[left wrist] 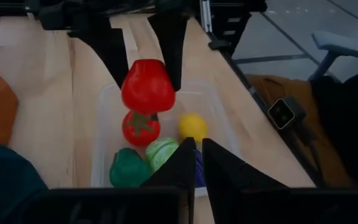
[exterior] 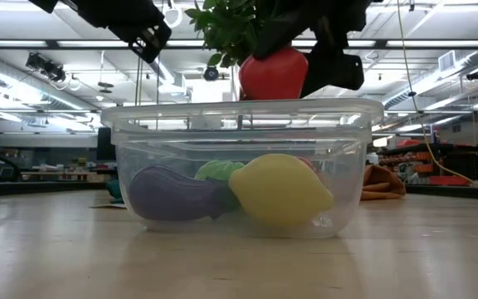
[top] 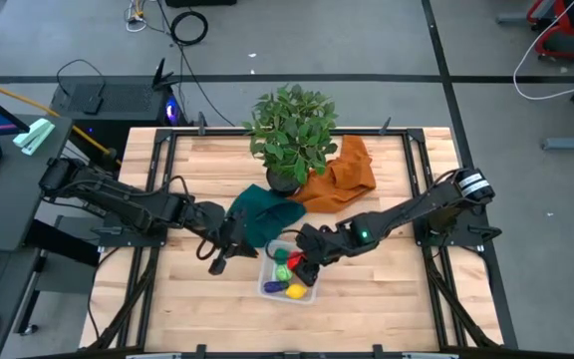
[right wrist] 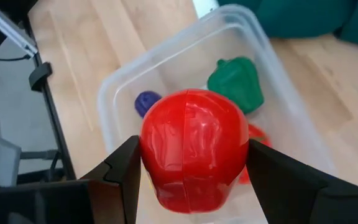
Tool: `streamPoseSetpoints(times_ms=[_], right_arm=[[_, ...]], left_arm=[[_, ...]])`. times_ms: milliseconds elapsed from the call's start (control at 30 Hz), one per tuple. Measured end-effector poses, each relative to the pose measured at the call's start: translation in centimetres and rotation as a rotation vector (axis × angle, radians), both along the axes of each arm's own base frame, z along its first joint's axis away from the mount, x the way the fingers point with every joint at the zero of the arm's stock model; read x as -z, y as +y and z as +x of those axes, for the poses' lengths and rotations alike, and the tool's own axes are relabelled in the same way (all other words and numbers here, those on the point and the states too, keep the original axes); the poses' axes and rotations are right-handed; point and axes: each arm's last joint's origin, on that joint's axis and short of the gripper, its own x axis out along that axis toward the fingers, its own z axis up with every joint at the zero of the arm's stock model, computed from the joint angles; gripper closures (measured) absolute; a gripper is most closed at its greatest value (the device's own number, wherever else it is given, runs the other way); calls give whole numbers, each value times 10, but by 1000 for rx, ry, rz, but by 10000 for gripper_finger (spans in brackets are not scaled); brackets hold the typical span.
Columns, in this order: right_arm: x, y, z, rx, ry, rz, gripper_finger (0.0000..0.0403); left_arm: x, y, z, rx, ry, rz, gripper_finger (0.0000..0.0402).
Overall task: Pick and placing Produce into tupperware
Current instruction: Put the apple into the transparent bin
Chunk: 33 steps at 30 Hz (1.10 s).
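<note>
Bright overhead strip lighting; soft shadows; wrist foregrounds blurred.

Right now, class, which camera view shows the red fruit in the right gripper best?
The right wrist view: the red fruit fills the frame between the fingers, over the container. The left wrist view shows it smaller, the low view half hidden, the high view barely.

Clear plastic tupperware, glossy red produce, wood table

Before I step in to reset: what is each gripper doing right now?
Left gripper: shut, holding nothing, beside the tupperware.
Right gripper: shut on the red produce, above the tupperware.
</note>
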Motion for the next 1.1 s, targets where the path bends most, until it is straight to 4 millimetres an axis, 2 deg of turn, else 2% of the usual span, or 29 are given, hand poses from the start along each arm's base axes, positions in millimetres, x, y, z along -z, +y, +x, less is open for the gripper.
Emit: streamPoseSetpoints(times_ms=[233,500,767,1100], right_arm=[[0,13,-4,-31,0,9,201],[14,18,6,-67,-6,10,201],[19,16,7,-72,20,4,201],[35,15,13,-96,65,12,201]], left_arm=[[0,0,0,1,2,-5,366],[0,0,0,1,-1,-5,375],[-1,0,0,1,-7,-5,374],[-1,0,0,0,-11,3,378]])
